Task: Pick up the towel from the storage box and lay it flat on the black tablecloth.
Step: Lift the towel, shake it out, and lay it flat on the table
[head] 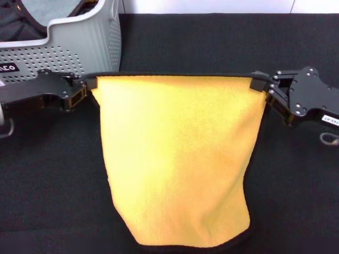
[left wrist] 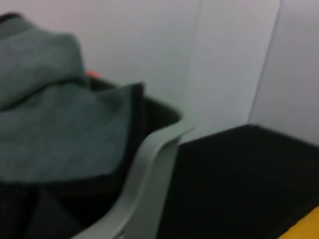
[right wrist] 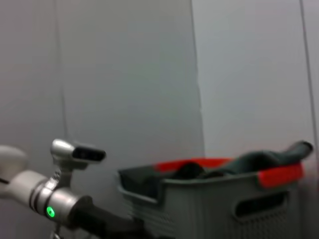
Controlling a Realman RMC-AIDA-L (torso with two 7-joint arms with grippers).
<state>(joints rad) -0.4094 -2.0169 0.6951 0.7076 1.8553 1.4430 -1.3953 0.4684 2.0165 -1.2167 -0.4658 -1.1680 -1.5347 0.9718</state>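
Aloft: one towel, two grippers.

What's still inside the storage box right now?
The storage box still holds a grey-green cloth and dark fabric. Anything beneath them is covered. The towel is out, stretched between the left gripper and right gripper.

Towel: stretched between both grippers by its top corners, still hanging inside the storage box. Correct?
Not quite. The towel is out of the storage box, hanging over the black tablecloth. The left gripper and right gripper do hold its top corners, per the head view.
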